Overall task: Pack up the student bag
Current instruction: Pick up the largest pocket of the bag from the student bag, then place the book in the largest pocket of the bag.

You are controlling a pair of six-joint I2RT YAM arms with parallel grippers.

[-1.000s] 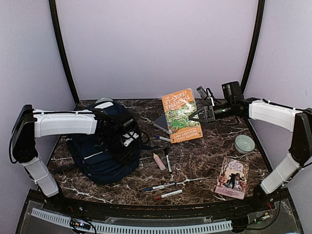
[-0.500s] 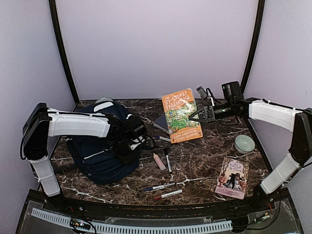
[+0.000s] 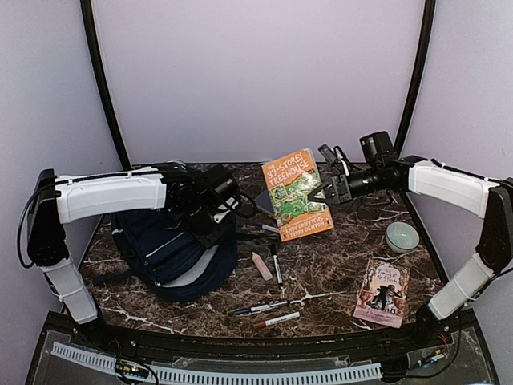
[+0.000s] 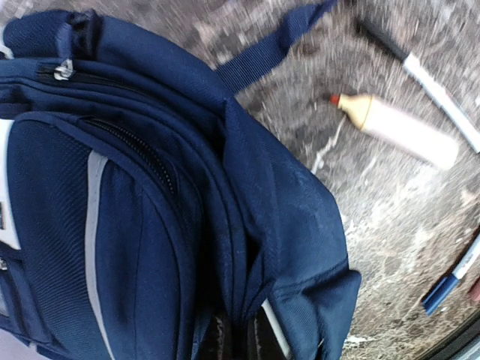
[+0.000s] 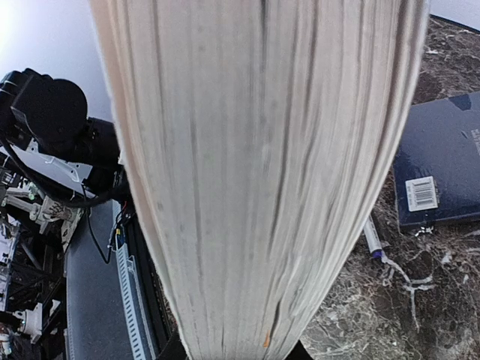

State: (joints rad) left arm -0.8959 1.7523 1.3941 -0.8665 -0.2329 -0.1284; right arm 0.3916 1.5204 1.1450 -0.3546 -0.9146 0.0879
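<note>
The student bag (image 3: 172, 253), a navy backpack with grey stripes, lies at the left of the marble table, its upper edge raised. My left gripper (image 3: 215, 215) is shut on a fold of the bag's fabric (image 4: 247, 247). The dark fingers (image 4: 222, 341) show at the bottom of the left wrist view with cloth pinched between them. My right gripper (image 3: 326, 192) is shut on the right edge of an orange paperback (image 3: 295, 195) and holds it tilted above the table. The paperback's pale page edges (image 5: 262, 172) fill the right wrist view and hide the right fingers.
A flat navy hardcover book (image 3: 261, 200) (image 5: 442, 161) lies behind the paperback. A glue stick (image 3: 261, 265) (image 4: 397, 129) and several pens (image 3: 275, 261) (image 3: 260, 307) lie mid-table. A pale bowl (image 3: 401, 236) and a second paperback (image 3: 382, 293) sit at the right.
My left gripper closed on the bag's fabric and drew its top edge up and back. The orange paperback shifted slightly left and down in the right gripper.
</note>
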